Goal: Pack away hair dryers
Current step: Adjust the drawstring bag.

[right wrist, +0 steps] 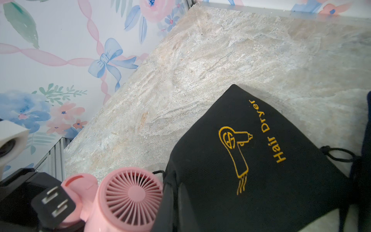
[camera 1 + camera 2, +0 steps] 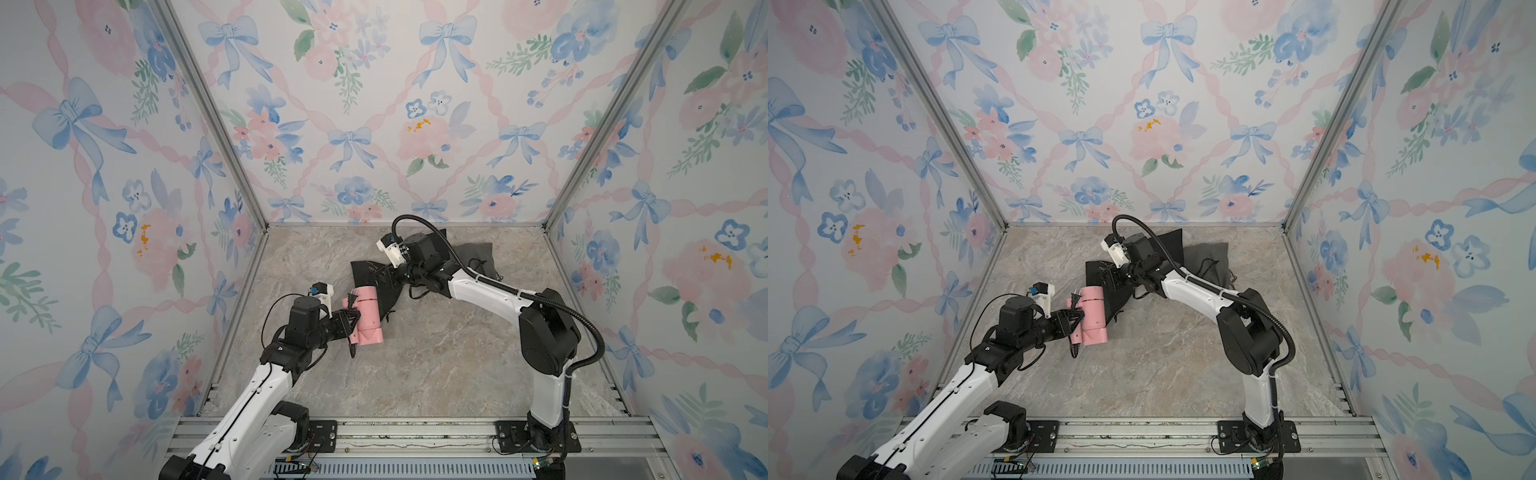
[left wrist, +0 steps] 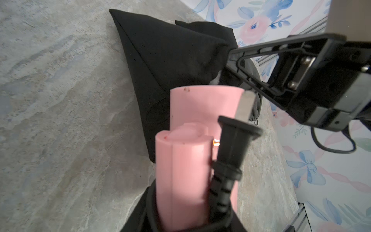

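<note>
Left claw (image 2: 352,326) is pinching the pink hair dryer (image 2: 370,307) (handle and cord together) left of centre in both top views, barrel just beside the black pouch (image 2: 361,269), whose mouth the right claw (image 2: 385,281), pinching cloth, should be lifting wider.

Soft, even, fairly bright light leaves only faint shadows on the table (image 2: 436,365). In the left wrist view the pink hair dryer (image 3: 180,170) and its plug (image 3: 234,140) sit close and blurred.

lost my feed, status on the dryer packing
Left end effector shut on pink hair dryer. Right end effector pinching black pouch rim. Plug beside barrel may snag.
</note>
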Motion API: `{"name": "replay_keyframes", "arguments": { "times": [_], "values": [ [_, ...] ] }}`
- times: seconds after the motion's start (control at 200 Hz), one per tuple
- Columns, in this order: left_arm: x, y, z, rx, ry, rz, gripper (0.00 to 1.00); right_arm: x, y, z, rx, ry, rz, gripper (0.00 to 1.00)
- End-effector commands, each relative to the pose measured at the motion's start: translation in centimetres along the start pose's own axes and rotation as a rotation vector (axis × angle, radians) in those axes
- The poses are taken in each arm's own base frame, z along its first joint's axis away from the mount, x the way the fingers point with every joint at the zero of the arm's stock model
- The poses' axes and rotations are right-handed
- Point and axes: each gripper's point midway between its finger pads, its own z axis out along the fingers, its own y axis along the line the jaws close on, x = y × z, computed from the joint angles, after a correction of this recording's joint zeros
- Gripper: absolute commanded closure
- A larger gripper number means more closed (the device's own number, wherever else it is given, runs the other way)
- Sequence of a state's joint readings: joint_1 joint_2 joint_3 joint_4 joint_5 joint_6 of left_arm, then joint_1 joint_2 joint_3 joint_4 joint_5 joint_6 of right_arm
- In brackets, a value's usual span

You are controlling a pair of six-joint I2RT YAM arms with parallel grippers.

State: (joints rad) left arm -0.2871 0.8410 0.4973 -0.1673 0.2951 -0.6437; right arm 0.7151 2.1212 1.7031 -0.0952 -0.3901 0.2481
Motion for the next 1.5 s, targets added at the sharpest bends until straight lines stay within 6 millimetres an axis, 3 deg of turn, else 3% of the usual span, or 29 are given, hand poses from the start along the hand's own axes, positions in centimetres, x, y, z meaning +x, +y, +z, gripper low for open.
{"name": "replay_keyframes", "arguments": {
  "times": [0.0, 0.64, 0.705, 1.065, 1.305, 1.495],
  "values": [
    [-1.3, -1.4, -0.6, 0.030, -0.067, 0.020, 0.87, 0.0, -0.5, 0.3, -0.007, 0.008, 0.022, 0.98],
    [-1.1, -3.4, -0.7, -0.156, -0.038, 0.236, 0.87, -2.1, -0.7, -2.3, -0.014, -0.037, 0.045, 0.98],
    [-2.4, -4.3, -1.1, -0.165, -0.060, 0.259, 0.87, -2.6, -0.7, -2.7, -0.012, -0.044, 0.045, 0.97],
    [-5.3, -2.4, -2.0, -0.380, -0.086, 0.351, 0.87, -4.4, 0.7, -5.7, -0.017, -0.075, 0.037, 0.96],
    [-5.8, -1.3, -2.6, -0.402, -0.097, 0.324, 0.87, -1.5, 0.6, -4.0, 0.003, -0.002, 0.021, 0.94],
    [-5.3, -0.6, -2.2, -0.418, -0.075, 0.332, 0.87, -1.2, 0.2, -2.8, 0.003, 0.012, 0.057, 0.94]
  ]
}}
